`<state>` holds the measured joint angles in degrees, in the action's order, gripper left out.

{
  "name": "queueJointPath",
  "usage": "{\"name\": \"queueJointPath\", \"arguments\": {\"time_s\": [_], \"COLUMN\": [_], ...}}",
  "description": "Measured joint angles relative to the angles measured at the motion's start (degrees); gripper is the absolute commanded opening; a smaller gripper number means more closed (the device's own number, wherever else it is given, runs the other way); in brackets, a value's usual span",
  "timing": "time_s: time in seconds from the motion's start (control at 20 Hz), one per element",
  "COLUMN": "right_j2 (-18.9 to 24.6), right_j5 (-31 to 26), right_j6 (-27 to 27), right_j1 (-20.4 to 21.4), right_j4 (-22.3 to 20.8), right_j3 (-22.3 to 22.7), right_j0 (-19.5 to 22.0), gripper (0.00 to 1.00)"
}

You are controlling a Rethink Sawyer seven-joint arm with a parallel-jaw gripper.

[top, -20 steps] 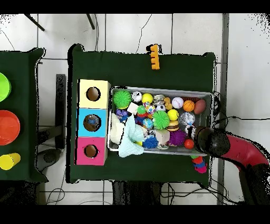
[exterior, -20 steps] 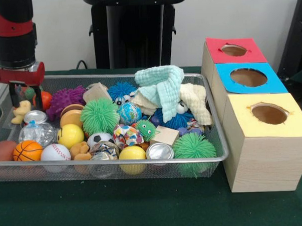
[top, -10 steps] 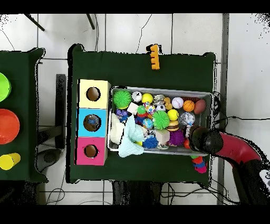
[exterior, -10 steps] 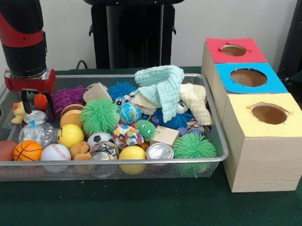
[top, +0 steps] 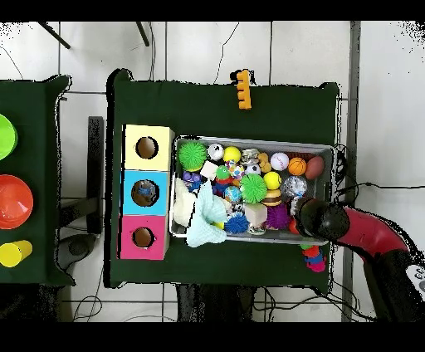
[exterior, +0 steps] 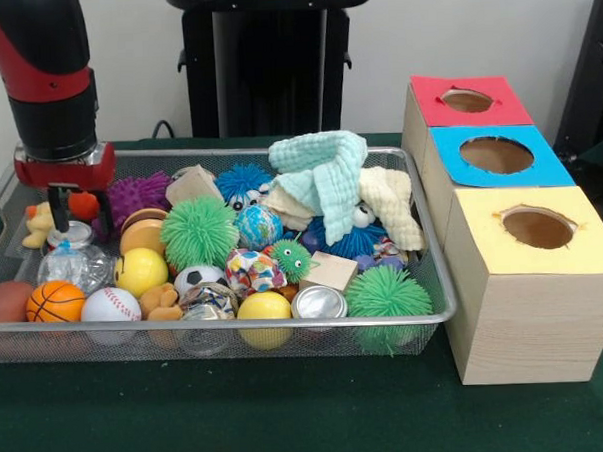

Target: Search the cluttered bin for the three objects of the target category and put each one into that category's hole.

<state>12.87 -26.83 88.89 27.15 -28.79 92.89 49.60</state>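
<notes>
Your gripper hung over the far left corner of the wire bin, its open fingers over the silver-lidded tin in front of a small orange ball, beside the purple spiky ball.

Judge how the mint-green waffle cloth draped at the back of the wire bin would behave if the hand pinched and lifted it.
The mint-green waffle cloth is probably floppy: it lies in folds over the toys. It looks light for its bulk, being thin fabric. Lifted, it would likely hang and drag across the cream cloth beside it rather than roll.
</notes>
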Motion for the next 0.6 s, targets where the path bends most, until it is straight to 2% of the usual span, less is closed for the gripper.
{"name": "queueJointPath", "arguments": {"time_s": [0.6], "right_j2": [0.0], "right_j5": [0.0], "right_j6": [0.0], "right_j1": [-0.9], "right_j4": [1.73], "right_j3": [-1.04], "right_j0": [0.0], "gripper": [1.0]}}
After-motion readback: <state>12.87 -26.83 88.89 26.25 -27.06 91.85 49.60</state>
